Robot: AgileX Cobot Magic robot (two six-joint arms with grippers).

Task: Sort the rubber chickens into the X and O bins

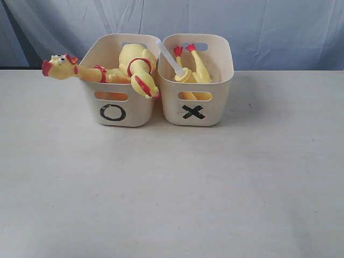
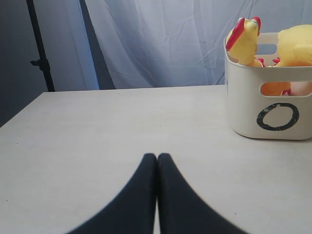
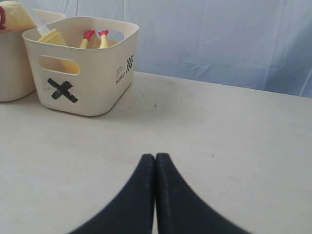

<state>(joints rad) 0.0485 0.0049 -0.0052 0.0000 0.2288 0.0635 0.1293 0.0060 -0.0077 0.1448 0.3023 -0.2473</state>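
Exterior view: two cream bins stand side by side, touching, on the pale counter (image 1: 172,204); the O bin (image 1: 119,115) is on the left, the X bin (image 1: 196,102) on the right.
Chickens in the O bin: two. One chicken (image 1: 80,70) lies across the rim, its long axis almost level, its head pointing out to the left over the edge. A second chicken (image 1: 138,70) is curled against the wall shared with the X bin.
Chicken in the X bin: one chicken (image 1: 193,72) stands head down, red feet pointing up, long axis steep; a white tube (image 1: 171,56) leans up to the left from it.
Left end effector (image 2: 157,157): fingers pressed together, holding nothing, high over the bare counter, well apart from the O bin.
Right end effector (image 3: 155,157): fingers together too, empty, well apart from the X bin.
Step in hand: I judge the sorting is finished, because no chicken lies on the counter.
Next move: probably nothing more; maybe only push the overhanging chicken inside.
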